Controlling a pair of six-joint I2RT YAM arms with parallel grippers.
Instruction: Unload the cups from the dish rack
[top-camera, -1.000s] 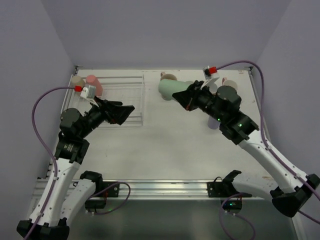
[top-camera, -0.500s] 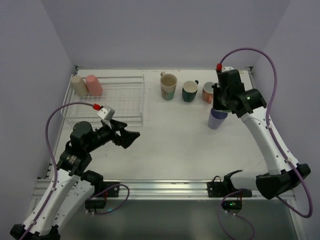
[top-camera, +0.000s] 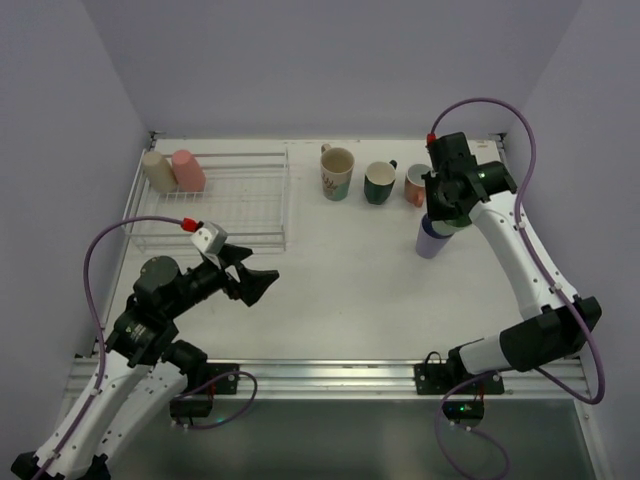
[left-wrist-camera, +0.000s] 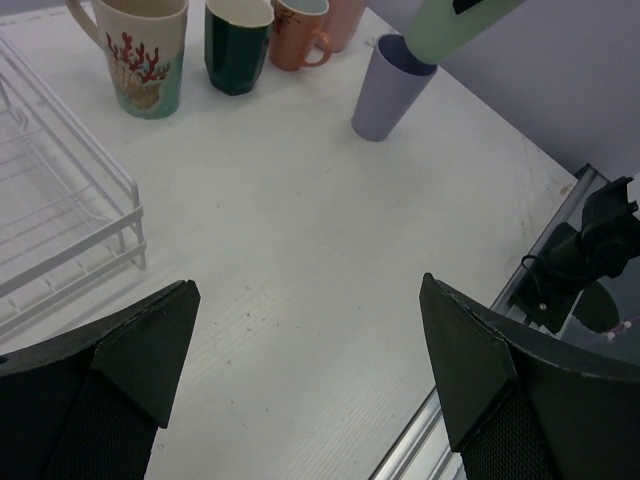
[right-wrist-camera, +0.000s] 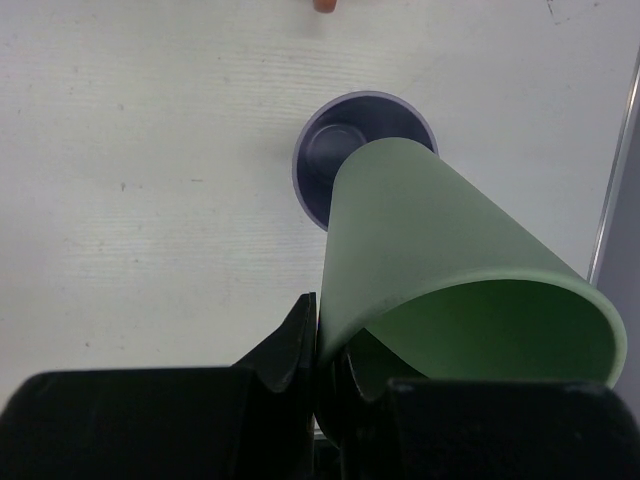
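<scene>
You are pinching the mint green tumbler (right-wrist-camera: 430, 250) by its rim in the right gripper (right-wrist-camera: 318, 335), base aiming into the lilac tumbler (right-wrist-camera: 322, 165), apparently to nest them, while your left gripper (left-wrist-camera: 305, 290) is hovering wide and empty near the dish rack (top-camera: 284, 200) holding the beige tumbler (top-camera: 156, 170) and the pink tumbler (top-camera: 188, 170).

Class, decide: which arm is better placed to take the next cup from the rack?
Left. The left gripper is open, empty, near the dish rack; the right gripper holds the green tumbler.

One dish rack (top-camera: 240, 190); eight cups (top-camera: 379, 183): four mugs (top-camera: 336, 172), plus four tumblers (top-camera: 435, 240), one each beige, pink, lilac, mint green; two robot arms (top-camera: 150, 310).
</scene>
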